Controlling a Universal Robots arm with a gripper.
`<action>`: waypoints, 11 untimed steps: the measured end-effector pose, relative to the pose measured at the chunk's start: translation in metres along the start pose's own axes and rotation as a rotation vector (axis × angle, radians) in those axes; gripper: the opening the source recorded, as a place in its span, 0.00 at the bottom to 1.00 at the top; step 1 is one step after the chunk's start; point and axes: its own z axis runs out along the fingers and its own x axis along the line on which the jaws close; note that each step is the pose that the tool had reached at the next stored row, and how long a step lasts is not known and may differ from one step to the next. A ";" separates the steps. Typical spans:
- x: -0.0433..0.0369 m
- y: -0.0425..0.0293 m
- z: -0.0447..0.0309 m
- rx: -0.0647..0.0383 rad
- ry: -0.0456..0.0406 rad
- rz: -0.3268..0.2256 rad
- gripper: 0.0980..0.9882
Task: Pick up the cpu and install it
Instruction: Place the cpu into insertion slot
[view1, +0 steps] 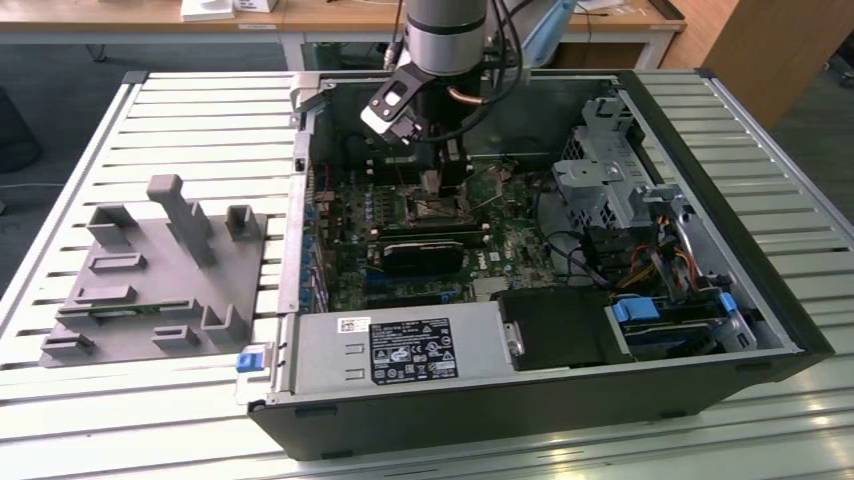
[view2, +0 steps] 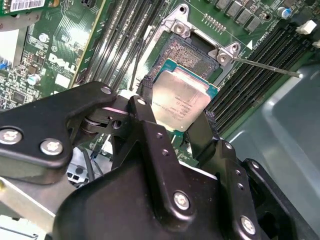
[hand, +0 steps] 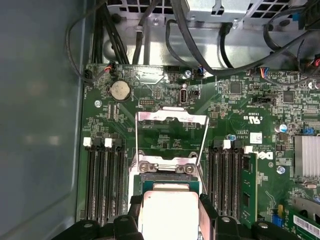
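Exterior view, left to right: grey fixture block (view1: 147, 270), then the open case (view1: 534, 410), with the gripper (view1: 438, 185) low over the motherboard. In the second wrist view its fingers (view2: 145, 115) clamp the cpu (view2: 182, 102) by two edges. The chip partly overlaps the open socket (view2: 192, 55); contact not discernible. Step in hand: placement. Judged need: square alignment over the socket and a gentle descent.

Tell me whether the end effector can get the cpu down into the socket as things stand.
Probably yes: the end effector holds the cpu right by the open socket, its load plate swung back, nothing between.
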 end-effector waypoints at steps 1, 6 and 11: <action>0.0000 -0.0002 0.0009 0.000 0.0000 0.000 0.49; 0.0000 -0.0024 0.0061 0.000 -0.0001 0.001 0.49; 0.0001 -0.0048 0.0121 0.000 -0.0001 0.001 0.49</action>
